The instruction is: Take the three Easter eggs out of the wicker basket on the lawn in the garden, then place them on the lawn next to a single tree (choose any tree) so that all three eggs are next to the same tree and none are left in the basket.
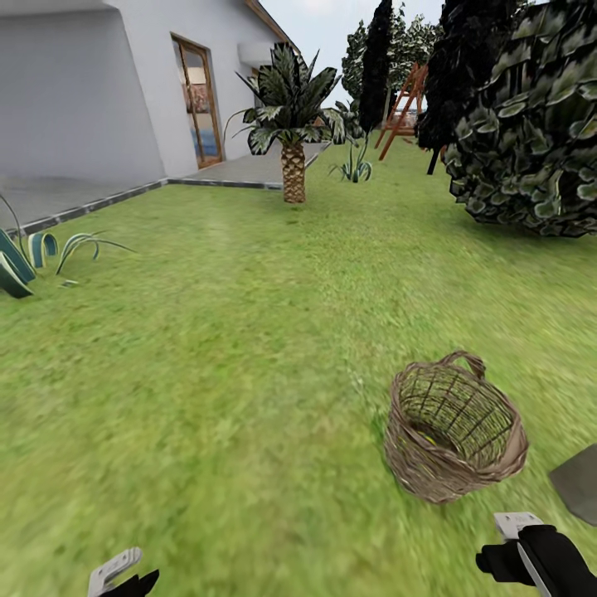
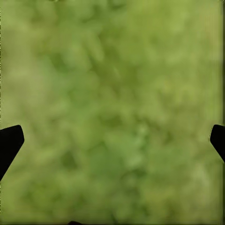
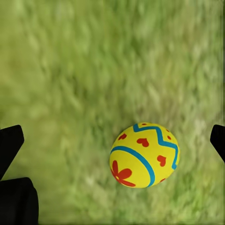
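A: Head view first. The wicker basket [image 1: 454, 436] sits tilted on the lawn [image 1: 215, 348] at lower right, only grass dimly visible through the weave.

B: And the arms?

A: The left gripper [image 1: 116, 574] peeks in at bottom left, the right gripper [image 1: 522, 539] at bottom right, just below the basket. A palm [image 1: 291, 116] stands far back by the white house [image 1: 91, 91], and a dark leafy tree [image 1: 531, 124] fills the upper right.

B: Left wrist view?

A: Blurred grass [image 2: 112, 103], fingertips [image 2: 9, 143] at both edges, spread wide and holding nothing.

B: Right wrist?

A: An Easter egg [image 3: 144, 154] lies on the grass right of centre, between wide-open fingertips [image 3: 10, 143], not gripped.
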Available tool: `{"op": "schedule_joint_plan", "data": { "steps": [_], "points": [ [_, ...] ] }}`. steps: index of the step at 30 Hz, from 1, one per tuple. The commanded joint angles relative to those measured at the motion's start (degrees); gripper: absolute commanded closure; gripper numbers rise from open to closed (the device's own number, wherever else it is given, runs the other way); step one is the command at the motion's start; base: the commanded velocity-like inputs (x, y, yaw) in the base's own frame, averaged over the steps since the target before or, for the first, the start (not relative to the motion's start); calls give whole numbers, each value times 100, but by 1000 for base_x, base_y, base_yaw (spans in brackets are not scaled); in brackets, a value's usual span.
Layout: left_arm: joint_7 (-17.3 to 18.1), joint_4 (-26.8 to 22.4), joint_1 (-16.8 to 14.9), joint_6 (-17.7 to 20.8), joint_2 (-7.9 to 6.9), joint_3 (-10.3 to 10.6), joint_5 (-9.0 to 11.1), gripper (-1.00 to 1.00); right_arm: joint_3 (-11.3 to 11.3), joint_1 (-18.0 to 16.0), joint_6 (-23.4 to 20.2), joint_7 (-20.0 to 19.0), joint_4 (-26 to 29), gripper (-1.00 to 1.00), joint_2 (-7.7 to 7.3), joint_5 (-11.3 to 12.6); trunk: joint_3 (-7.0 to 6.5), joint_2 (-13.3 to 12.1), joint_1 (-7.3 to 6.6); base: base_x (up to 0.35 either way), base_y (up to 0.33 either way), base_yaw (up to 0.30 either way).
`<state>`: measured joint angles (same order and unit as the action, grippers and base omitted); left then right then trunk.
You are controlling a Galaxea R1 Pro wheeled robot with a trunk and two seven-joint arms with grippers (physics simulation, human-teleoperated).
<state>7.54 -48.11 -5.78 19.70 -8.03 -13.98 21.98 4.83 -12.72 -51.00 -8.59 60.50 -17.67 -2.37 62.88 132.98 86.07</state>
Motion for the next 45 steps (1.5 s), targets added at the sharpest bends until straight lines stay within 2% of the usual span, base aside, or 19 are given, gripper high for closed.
{"op": "schedule_joint_plan", "data": {
  "steps": [1,45],
  "points": [
    [19,-6,-2,43,4,-17,36,-100,6,-2,-24,-37,6,-100,0,-27,-14,-40,-23,0,0,0],
    [28,3,-2,43,3,-17,35,-100,10,-2,-27,-31,6,-100,-5,-27,-804,-1804,-990,0,0,0]
  ]
}}
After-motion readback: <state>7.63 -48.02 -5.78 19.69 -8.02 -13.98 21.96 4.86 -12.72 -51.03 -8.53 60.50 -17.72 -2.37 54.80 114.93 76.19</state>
